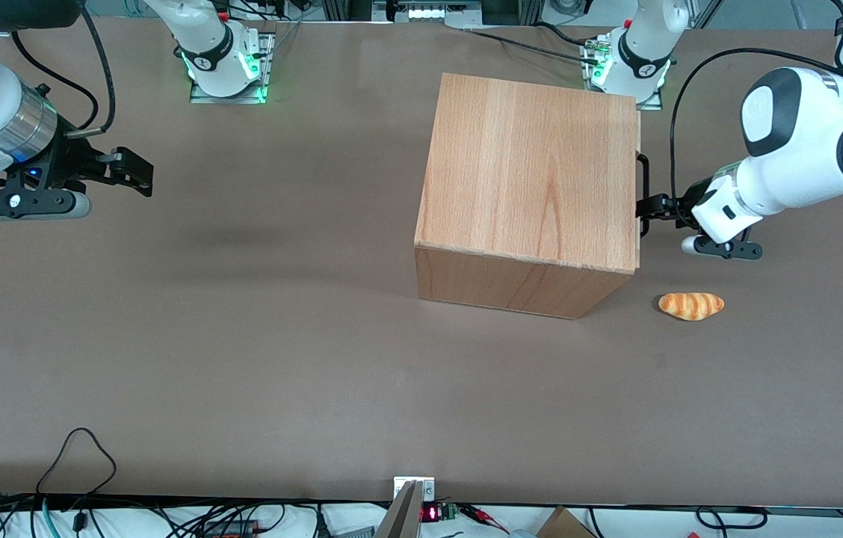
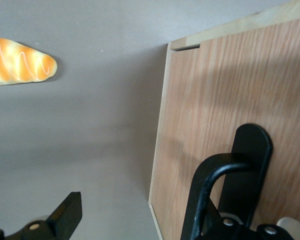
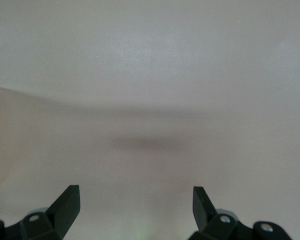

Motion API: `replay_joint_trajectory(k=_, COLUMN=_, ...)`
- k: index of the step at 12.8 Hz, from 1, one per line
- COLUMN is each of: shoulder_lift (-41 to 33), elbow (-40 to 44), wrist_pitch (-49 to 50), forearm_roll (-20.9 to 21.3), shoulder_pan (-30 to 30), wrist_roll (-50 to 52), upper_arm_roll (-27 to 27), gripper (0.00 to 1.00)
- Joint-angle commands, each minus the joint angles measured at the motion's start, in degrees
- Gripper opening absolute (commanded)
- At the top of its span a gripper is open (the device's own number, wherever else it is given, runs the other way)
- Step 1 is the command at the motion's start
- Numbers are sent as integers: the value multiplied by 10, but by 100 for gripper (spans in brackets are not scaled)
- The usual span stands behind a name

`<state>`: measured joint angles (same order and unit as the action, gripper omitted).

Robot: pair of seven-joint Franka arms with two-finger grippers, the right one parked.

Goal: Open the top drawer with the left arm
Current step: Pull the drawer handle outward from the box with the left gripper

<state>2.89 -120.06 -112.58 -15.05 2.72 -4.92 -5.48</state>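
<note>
The top drawer is shut, its wood front panel flush with the casing. Its black bar handle runs along the box side that faces the working arm, seen edge-on in the front view as the handle. The left arm reaches in from its end of the table. Its gripper is open at the handle's level and touches or nearly touches the bar. In the left wrist view, the gripper has one finger over bare table. The other sits by the handle's curved end, its tip hidden.
A toy bread loaf lies on the brown table, nearer to the front camera than the gripper and beside the box's corner; the loaf also shows in the left wrist view. Cables hang along the table's near edge.
</note>
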Motion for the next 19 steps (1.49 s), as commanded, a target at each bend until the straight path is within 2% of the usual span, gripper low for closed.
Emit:
replay_joint_trajectory(k=1, shoulder_lift=2, elbow=-2, wrist_pitch=-7, forearm_roll=14, shoulder_pan=15, wrist_roll=-11, upper_arm_roll=-2, gripper=100)
replay_joint_trajectory(k=4, shoulder_lift=1, elbow=-1, wrist_pitch=-7, forearm_roll=14, shoulder_pan=23, wrist_roll=-11, upper_arm_roll=-1, gripper=100)
replay_joint_trajectory(k=6, shoulder_lift=1, elbow=2, wrist_pitch=-7, forearm_roll=33, shoulder_pan=33, wrist_roll=-11, upper_arm_roll=-2, gripper=100)
replay_joint_trajectory(k=15, shoulder_lift=2, elbow=4, wrist_pitch=-7, forearm_roll=48, shoulder_pan=69, wrist_roll=-12, upper_arm_roll=-1, gripper=100)
replay_joint_trajectory(k=19, shoulder_lift=3, elbow=5, wrist_pitch=-8, forearm_roll=68, shoulder_pan=86, wrist_roll=-11, upper_arm_roll=-1, gripper=100)
